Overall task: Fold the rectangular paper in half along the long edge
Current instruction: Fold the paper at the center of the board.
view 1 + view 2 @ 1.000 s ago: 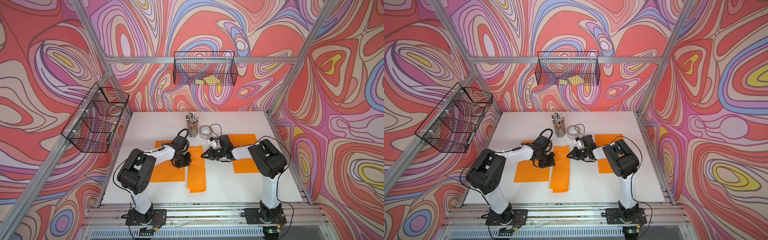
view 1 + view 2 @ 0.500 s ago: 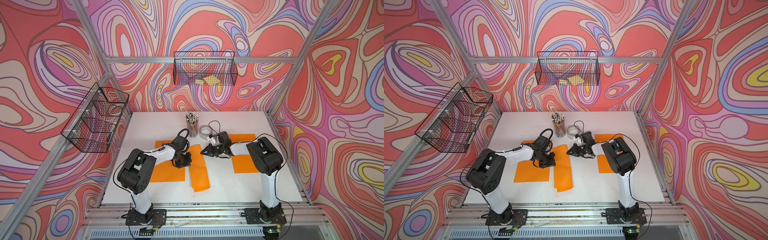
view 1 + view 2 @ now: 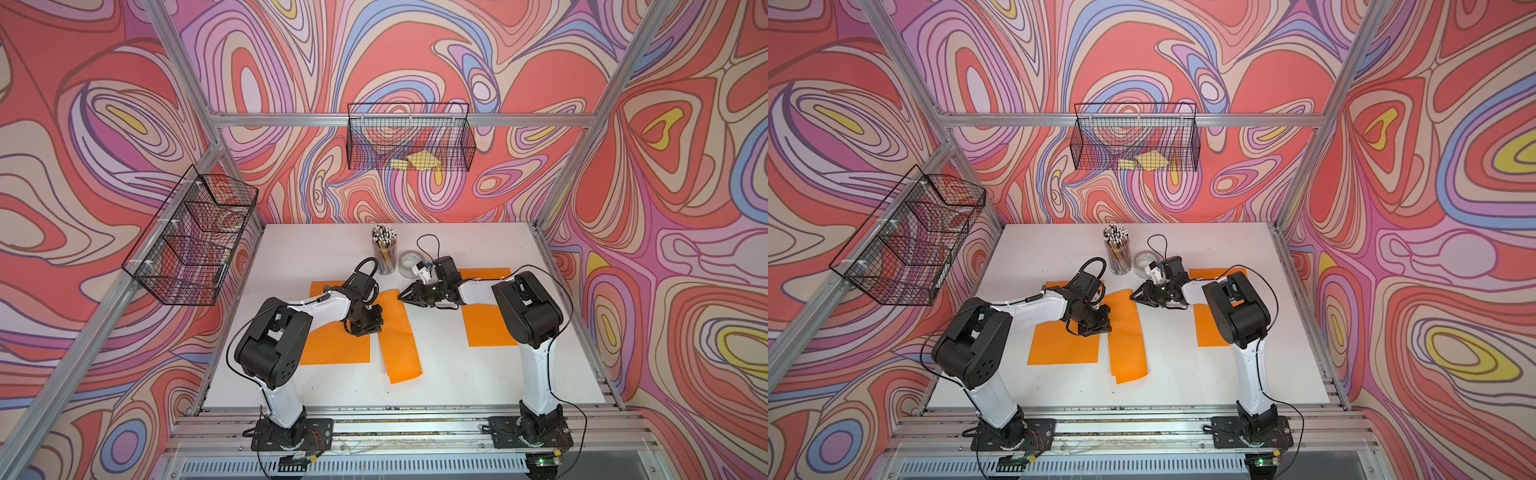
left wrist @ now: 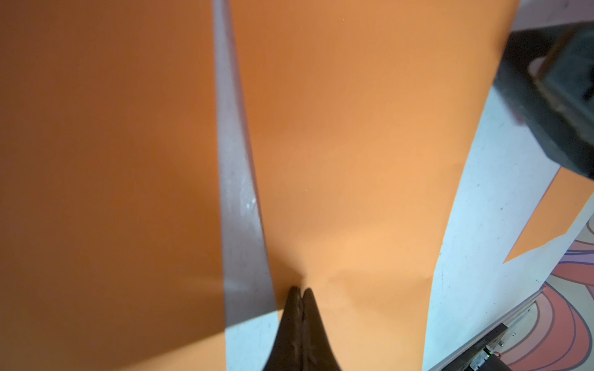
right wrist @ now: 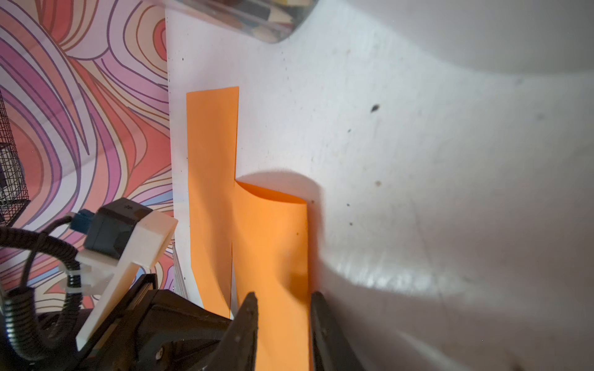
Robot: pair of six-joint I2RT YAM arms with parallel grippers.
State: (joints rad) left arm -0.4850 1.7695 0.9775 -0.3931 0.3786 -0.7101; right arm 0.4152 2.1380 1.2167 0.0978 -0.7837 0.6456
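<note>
The right fingers [image 5: 249, 310] are parting slightly, just releasing the folded paper [image 3: 399, 336], now lying doubled at frame centre on the worktop [image 3: 457, 374]; the left fingers [image 4: 297, 311], fully closed, are pressing its edge, so creasing is probably remaining

The paper [image 3: 399, 336] at the tips of the black left gripper [image 4: 300, 290] is plain orange. The flat sheet [image 3: 332, 345] beside those jaws is the same orange. The right gripper [image 5: 284, 295] is black too. Under both sets of jaws the table [image 3: 316, 257] is white with faint dark specks. Beyond the jaws, the walls [image 3: 124, 104] swirl in coral, lilac, cream, blue and yellow.
</note>
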